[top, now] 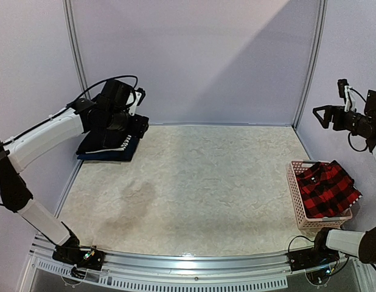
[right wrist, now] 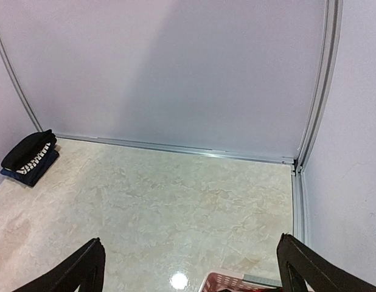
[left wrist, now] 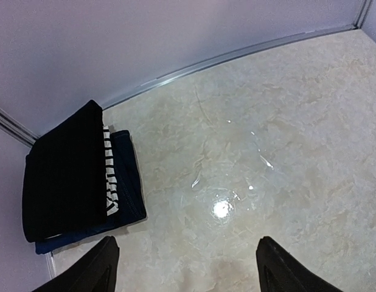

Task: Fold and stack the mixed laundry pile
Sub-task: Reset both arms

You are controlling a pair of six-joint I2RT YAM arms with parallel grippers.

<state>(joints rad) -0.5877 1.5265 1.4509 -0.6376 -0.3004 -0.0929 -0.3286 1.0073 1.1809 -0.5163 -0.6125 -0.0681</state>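
Note:
A folded stack lies at the table's far left corner: a black shirt [left wrist: 60, 176] on top, a black-and-white striped tank top [left wrist: 109, 179] under it, and a navy piece [left wrist: 132, 188] at the bottom. The stack also shows in the top view [top: 106, 149] and in the right wrist view [right wrist: 28, 156]. My left gripper [top: 139, 126] [left wrist: 188, 267] is open and empty, hovering just right of the stack. A red-black plaid shirt [top: 325, 190] lies crumpled in the pink basket [top: 295, 198]. My right gripper [top: 322, 117] [right wrist: 191, 274] is open and empty, raised high above the basket.
The pink slotted basket stands at the table's right edge by the wall; its rim shows at the bottom of the right wrist view [right wrist: 236, 283]. Walls with metal rails close in the back and both sides. The marbled tabletop [top: 200, 188] lies between the stack and the basket.

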